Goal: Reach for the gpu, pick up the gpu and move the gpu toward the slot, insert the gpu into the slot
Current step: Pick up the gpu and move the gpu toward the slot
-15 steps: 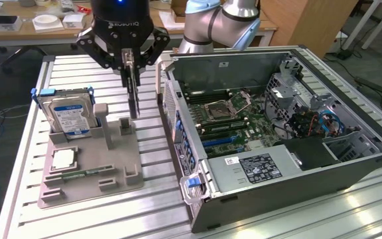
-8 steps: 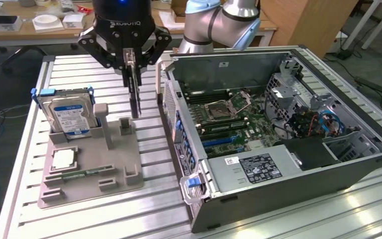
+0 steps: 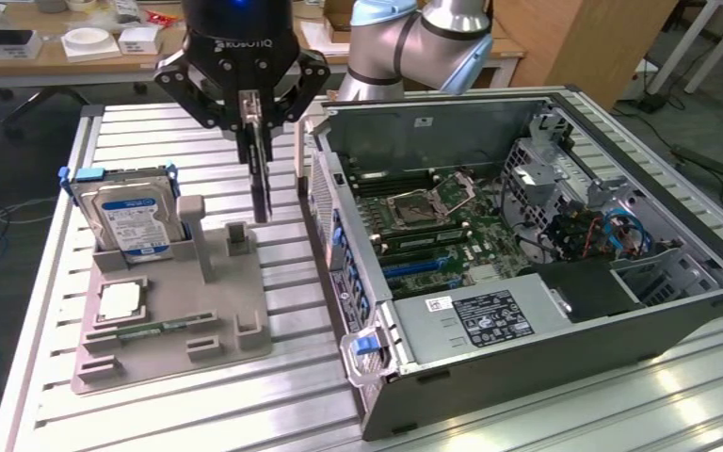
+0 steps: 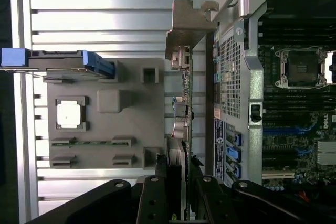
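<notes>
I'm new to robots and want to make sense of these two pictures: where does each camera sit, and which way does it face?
Exterior view: off the arm, raised, looking down across the slatted metal table at the open grey computer case; the black gripper and pale grey arm show.
Wrist view: on the wrist, looking down along the gpu, a thin dark circuit card with a silvery bracket; the gripper's black fingers show.
Shared: the held gpu, the grey moulded parts holder, the case.

ribbed silver table: bare aluminium, slight sheen. grey moulded tray: matt plastic. thin dark gpu card: shiny bare-metal bracket. open grey computer case: matt sheet metal.
</notes>
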`<state>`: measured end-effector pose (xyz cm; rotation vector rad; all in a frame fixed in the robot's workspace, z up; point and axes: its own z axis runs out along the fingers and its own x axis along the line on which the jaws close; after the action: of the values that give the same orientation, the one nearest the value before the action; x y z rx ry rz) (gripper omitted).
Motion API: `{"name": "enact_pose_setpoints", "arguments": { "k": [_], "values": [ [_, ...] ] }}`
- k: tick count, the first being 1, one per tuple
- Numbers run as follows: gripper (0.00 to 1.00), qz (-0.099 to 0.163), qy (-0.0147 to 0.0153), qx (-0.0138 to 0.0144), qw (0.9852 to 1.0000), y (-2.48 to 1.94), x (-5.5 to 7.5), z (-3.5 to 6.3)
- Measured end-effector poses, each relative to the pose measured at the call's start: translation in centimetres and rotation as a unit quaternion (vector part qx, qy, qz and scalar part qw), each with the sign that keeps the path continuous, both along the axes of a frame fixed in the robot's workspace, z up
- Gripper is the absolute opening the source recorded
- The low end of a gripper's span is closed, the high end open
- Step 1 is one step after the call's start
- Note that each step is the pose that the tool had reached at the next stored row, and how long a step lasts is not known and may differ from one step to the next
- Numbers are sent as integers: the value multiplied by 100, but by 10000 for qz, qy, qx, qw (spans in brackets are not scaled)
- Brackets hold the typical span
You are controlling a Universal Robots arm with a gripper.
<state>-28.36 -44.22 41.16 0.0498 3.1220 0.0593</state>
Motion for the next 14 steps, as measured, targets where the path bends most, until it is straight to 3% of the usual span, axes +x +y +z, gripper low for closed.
{"name": "enact_pose_setpoints", "arguments": {
  "k": [14],
  "values": [
    [26, 0, 0, 0, 10000, 0, 89, 1]
  ]
}}
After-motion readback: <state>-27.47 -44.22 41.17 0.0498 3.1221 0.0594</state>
